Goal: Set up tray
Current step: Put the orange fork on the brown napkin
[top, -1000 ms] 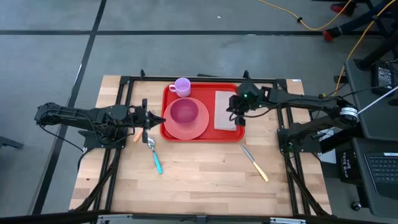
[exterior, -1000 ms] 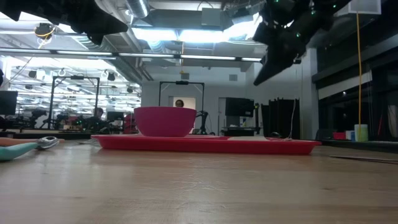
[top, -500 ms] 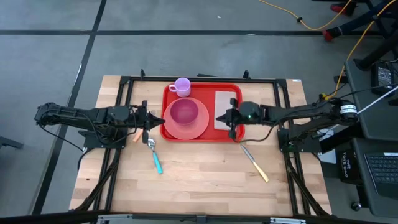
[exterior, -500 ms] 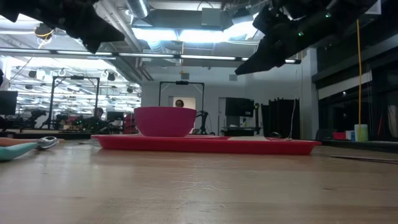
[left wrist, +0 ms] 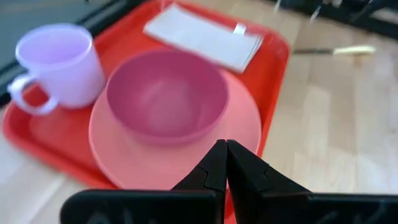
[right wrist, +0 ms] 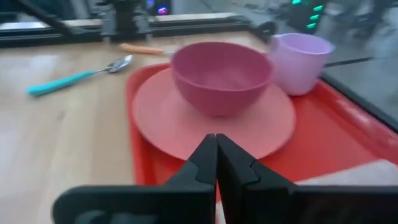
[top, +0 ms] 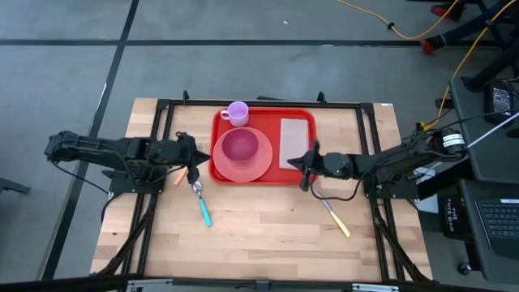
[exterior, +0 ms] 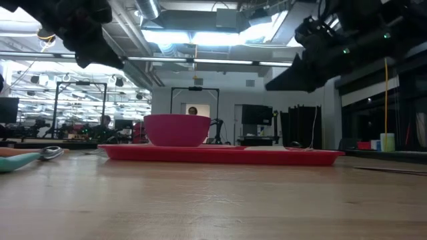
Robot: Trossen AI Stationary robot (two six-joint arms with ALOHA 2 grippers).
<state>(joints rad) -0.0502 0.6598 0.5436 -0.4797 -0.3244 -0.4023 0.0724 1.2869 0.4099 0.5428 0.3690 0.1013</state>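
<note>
A half-laid red tray (top: 263, 177) sits at the middle of the bench's far edge, already carrying a pink plate (top: 242, 166) with a magenta bowl (top: 240, 147) on it, a lilac mug (top: 238, 113) at the tray's far-left corner and a folded napkin (top: 295, 142) along its right side. The cutlery is not yet aboard — a teal-handled spoon (top: 200, 203) lies on the bare wood near the tray's near-left corner, an orange-handled piece (top: 178, 177) beside it, and a yellow-handled knife (top: 332, 212) off the near-right corner. By that count the job looks roughly two-thirds done, with the utensils left to place. The left gripper (top: 193, 156) hangs just off the tray's left rim, fingers pressed together and empty, its arm stretched flat across the bench from the left edge. The right gripper (top: 304, 161) hovers over the tray's near-right corner, likewise closed on nothing, its arm reaching in low from the right — the knife just below it.
</note>
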